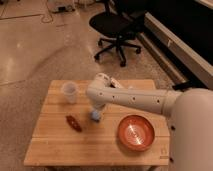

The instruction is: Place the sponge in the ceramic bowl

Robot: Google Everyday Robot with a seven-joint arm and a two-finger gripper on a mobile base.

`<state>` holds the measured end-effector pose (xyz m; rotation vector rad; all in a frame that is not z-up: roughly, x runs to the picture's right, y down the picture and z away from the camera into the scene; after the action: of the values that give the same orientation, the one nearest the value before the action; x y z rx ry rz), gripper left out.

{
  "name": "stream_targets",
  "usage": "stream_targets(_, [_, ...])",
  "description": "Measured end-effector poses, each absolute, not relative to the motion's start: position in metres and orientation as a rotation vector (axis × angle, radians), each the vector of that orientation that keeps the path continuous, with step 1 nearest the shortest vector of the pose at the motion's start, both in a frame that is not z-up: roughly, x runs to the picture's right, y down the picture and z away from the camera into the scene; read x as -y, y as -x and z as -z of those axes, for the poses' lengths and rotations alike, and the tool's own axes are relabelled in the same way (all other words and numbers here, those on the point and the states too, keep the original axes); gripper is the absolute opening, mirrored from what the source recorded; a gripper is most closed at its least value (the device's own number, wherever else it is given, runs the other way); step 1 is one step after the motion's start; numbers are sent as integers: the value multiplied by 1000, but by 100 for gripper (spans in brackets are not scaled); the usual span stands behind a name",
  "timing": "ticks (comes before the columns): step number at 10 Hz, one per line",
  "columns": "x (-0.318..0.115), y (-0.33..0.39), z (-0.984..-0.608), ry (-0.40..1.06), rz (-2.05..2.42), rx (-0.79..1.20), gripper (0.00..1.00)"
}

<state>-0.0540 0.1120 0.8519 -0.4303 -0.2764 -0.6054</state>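
Note:
A small blue sponge (95, 117) lies on the wooden table (55, 145), near its middle. My gripper (95, 111) points straight down right over the sponge, at the end of the white arm (130, 99) that reaches in from the right. The wrist hides the top of the sponge. The ceramic bowl (136, 133), orange-red and empty, stands on the table to the right of the sponge, about a hand's width away.
A white cup (70, 92) stands at the table's back left. A small red-brown object (74, 122) lies left of the sponge. A black office chair (119, 30) stands on the floor behind the table. A dark counter (180, 45) runs along the right.

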Motion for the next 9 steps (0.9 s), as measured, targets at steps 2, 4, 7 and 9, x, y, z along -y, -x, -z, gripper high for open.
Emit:
stream_targets(2, [-115, 58, -857, 433, 620, 290, 80])
stream_targets(4, [-121, 61, -864, 450, 641, 298, 80])
stream_targets(7, [-127, 66, -874, 483, 672, 300, 80])
stream_targets(9, [-135, 68, -884, 515, 688, 297, 80])
